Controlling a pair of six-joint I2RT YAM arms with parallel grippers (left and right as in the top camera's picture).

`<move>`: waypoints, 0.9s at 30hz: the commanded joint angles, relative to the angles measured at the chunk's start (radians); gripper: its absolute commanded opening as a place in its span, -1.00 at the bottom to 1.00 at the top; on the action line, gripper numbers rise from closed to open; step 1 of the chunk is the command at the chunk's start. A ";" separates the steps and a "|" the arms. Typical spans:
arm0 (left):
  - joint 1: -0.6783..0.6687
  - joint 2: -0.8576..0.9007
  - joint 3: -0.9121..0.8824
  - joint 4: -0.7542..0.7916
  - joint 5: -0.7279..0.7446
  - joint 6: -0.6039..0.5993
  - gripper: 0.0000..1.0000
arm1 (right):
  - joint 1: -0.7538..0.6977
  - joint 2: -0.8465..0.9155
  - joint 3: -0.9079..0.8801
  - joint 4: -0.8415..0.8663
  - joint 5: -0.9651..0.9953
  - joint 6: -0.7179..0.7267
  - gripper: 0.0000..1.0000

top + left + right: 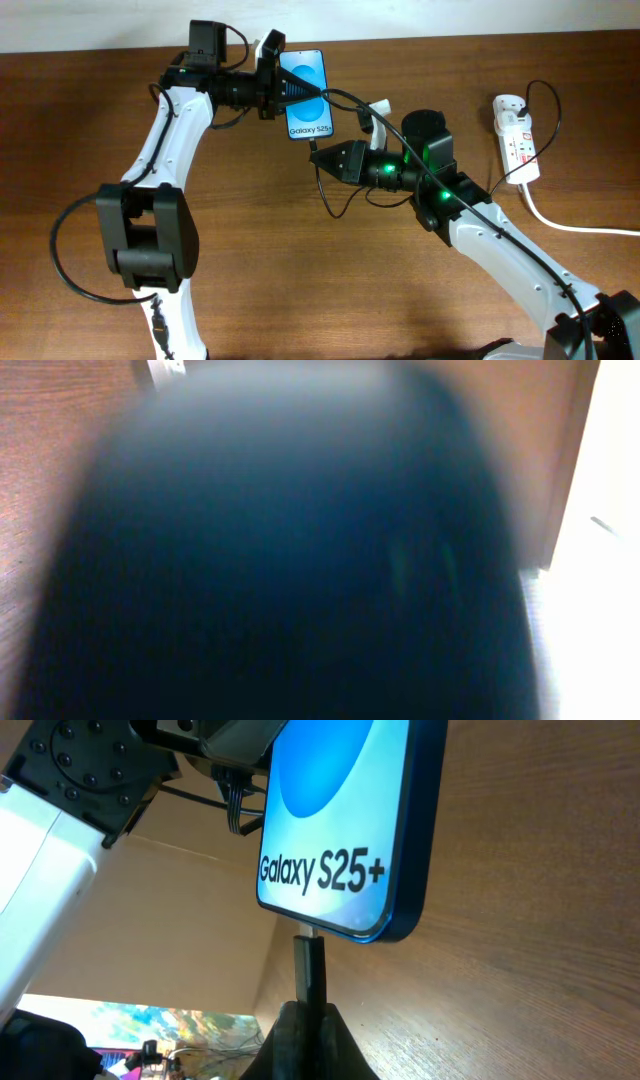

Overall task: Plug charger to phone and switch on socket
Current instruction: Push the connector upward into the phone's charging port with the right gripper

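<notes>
Left claw is clamped on the left edge of the phone, at the far side of the counter close to its far edge. The screen faces up and reads "Galaxy S25+". The left wrist view is only a dark blur, so it adds no detail on the grip.

The phone's near short edge faces the right arm. The plug tip of the charger stands end-on to that edge and touches it at the port. I cannot tell how far in it is.

Right claw is pinched narrow on the plug body, just near of the phone. Slack black cable loops on the counter under the right wrist.

There is open wood near-centre, and more between the right arm and the socket.

The socket lies far right, well apart from the phone and close to the right edge. A white cord runs from it off that edge. The switches are too small to read.
</notes>
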 commanded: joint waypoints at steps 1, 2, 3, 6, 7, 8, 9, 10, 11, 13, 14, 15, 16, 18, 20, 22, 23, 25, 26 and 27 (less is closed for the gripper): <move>-0.039 -0.010 0.008 -0.010 0.115 -0.030 -1.00 | -0.045 0.026 0.000 0.019 0.124 0.008 -0.91; -0.039 -0.010 0.008 -0.010 0.114 -0.030 -1.00 | -0.045 0.026 0.000 0.019 0.124 0.008 -0.92; -0.039 -0.010 0.008 -0.010 0.114 -0.030 -1.00 | -0.045 0.026 0.000 0.019 0.123 0.008 -0.92; -0.039 -0.010 0.008 -0.010 0.109 -0.030 -1.00 | -0.045 0.026 0.000 0.026 0.120 0.027 -0.92; -0.039 -0.010 0.008 -0.010 0.108 -0.030 -1.00 | -0.045 0.026 0.000 0.034 0.120 0.027 -0.92; -0.040 -0.010 0.008 -0.010 0.108 -0.030 -1.00 | -0.045 0.026 0.000 0.042 0.120 0.027 -0.91; -0.042 -0.010 0.008 -0.010 0.108 -0.030 -1.00 | -0.045 0.026 0.000 0.050 0.121 0.027 -0.92; -0.042 -0.010 0.008 -0.010 0.108 -0.030 -1.00 | -0.045 0.026 0.000 0.058 0.121 0.027 -0.92; -0.043 -0.010 0.008 -0.010 0.108 -0.030 -1.00 | -0.045 0.026 0.000 0.065 0.121 0.032 -0.92; -0.046 -0.010 0.008 -0.010 0.108 -0.027 -1.00 | -0.045 0.026 0.000 0.077 0.121 0.034 -0.91; -0.049 -0.010 0.008 -0.010 0.107 -0.026 -1.00 | -0.045 0.026 0.000 0.080 0.122 0.034 -0.91; -0.051 -0.010 0.008 -0.010 0.108 -0.026 -1.00 | -0.045 0.027 0.000 0.080 0.125 0.034 -0.92; -0.054 -0.010 0.008 -0.008 0.108 -0.026 -1.00 | -0.045 0.027 0.000 0.084 0.125 0.034 -0.91; -0.058 -0.010 0.008 -0.006 0.108 -0.026 -1.00 | -0.046 0.027 0.000 0.087 0.124 0.034 -0.91; -0.058 -0.010 0.008 -0.006 0.109 -0.027 -1.00 | -0.046 0.027 0.000 0.087 0.126 0.034 -0.91; -0.058 -0.010 0.008 -0.006 0.111 -0.027 -1.00 | -0.046 0.027 0.000 0.088 0.132 0.034 -0.92; -0.058 -0.010 0.008 -0.006 0.111 -0.027 -1.00 | -0.046 0.027 0.000 0.094 0.131 0.034 -0.92; -0.058 -0.010 0.008 -0.006 0.111 -0.027 -1.00 | -0.046 0.027 0.000 0.095 0.131 0.034 -0.91; -0.058 -0.010 0.008 -0.006 0.110 -0.027 -1.00 | -0.046 0.027 0.000 0.094 0.131 0.034 -0.92; -0.058 -0.010 0.008 -0.006 0.110 -0.027 -1.00 | -0.046 0.027 0.000 0.094 0.130 0.034 -0.92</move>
